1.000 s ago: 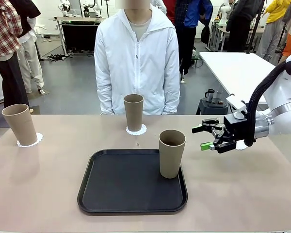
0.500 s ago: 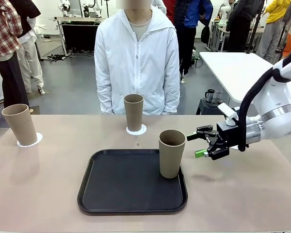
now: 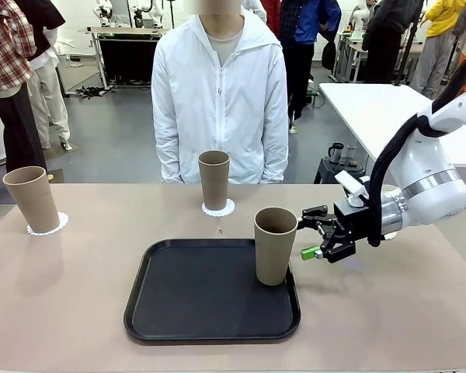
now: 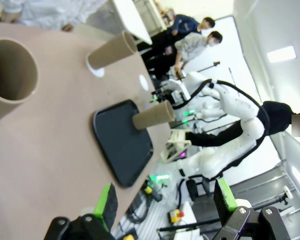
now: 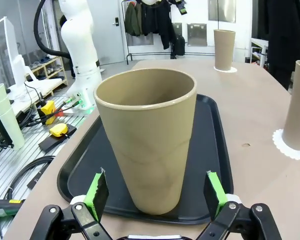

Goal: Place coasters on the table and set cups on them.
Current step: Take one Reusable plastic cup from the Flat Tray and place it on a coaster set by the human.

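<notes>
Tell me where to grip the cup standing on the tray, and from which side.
Grip the cup around its mid wall, coming level from the robot's right, where the open right gripper already faces it. It stands upright at the tray's right edge; the tapered wall should resist slipping down.

R pincer (image 3: 314, 233) nearer tray cup (image 3: 274, 245), lower

The cups are all a matt tan-brown, kind of a dull plastic or fibre look, no shine at all, e.g. the one on the tray (image 3: 275, 245). The tray (image 3: 194, 299) is black with a smooth, slightly satin finish. The bench (image 3: 78, 295) is a smooth beige laminate-looking top. The coasters look like thin white paper, lacy at the edge (image 3: 218, 208). The right tool (image 3: 311, 233) is matt black with bright green pads; the arm shell (image 3: 431, 183) is glossy white.
</notes>
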